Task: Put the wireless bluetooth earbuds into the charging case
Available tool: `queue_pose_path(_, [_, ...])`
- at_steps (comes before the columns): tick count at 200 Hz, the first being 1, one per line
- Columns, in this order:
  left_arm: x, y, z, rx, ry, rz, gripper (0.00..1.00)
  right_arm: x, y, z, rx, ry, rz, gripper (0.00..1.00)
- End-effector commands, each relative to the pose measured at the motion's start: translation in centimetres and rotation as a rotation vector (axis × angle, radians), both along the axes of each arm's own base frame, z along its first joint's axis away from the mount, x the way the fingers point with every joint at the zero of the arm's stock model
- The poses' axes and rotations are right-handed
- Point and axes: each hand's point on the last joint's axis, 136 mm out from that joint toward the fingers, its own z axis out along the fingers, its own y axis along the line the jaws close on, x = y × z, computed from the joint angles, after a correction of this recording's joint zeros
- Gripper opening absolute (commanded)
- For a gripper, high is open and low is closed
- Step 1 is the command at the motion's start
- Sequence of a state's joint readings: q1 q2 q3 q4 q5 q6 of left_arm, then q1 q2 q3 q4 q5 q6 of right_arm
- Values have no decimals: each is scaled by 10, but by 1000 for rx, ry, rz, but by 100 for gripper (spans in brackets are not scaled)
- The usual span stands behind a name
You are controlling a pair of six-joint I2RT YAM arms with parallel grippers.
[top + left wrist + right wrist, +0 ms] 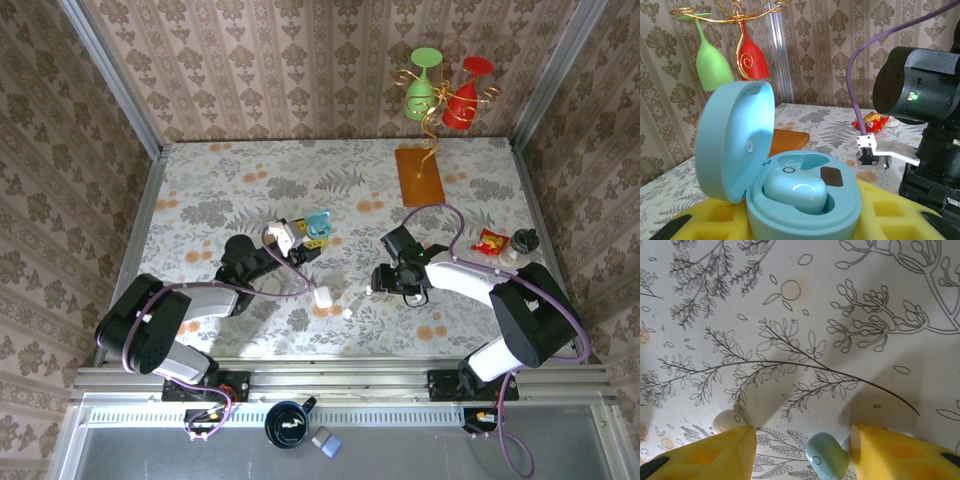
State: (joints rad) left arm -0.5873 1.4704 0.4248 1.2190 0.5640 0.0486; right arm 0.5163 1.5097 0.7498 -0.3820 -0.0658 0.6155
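My left gripper (797, 200) is clamped on the light-blue charging case (805, 225), with a yellow pad (705, 220) on either side of the body. The lid (732, 135) stands open, tilted back to the left. One socket holds a blue earbud (795, 189) with a small ring mark on top. The socket beside it (831, 176) is bare and shows a dark contact patch. A tiny mark on the lid's inner face is too small to read.

My right gripper (801, 432) points down at the floral table (790, 315) with its jaws apart, gripping nothing. A bluish earbud (826, 456), also ring-marked, lies on the cloth between the fingers, closer to the one on the right of that view. I cannot tell whether it touches that finger. A pale earbud (729, 420) lies just outside the other fingertip.

The left wrist camera looks into the case, while the overhead camera gives the layout. There, a white oval case (322, 296) lies on the table between my two grippers, with a tiny white earbud (347, 313) just beside it.

Past the case, the left wrist view takes in my right arm (920, 85) with a green light lit. A red packet (871, 120) lies behind it, and an orange board (790, 140) lies on the table. A green glass (712, 60) and a red glass (752, 55) hang bowl-down from a gold stand (735, 12).
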Motion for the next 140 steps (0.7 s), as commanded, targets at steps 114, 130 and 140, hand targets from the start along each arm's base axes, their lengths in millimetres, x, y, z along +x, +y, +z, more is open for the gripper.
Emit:
queue_pose_path(114, [2, 1, 6, -24, -13, -11, 19, -2, 9, 19, -78, -58, 74, 57])
queue_pose_path(130, [2, 1, 7, -25, -13, -13, 19, -1, 11, 19, -83, -60, 82, 57])
queue_pose_path(140, [2, 1, 6, -24, -12, -11, 19, 0, 10, 20, -93, -58, 82, 57])
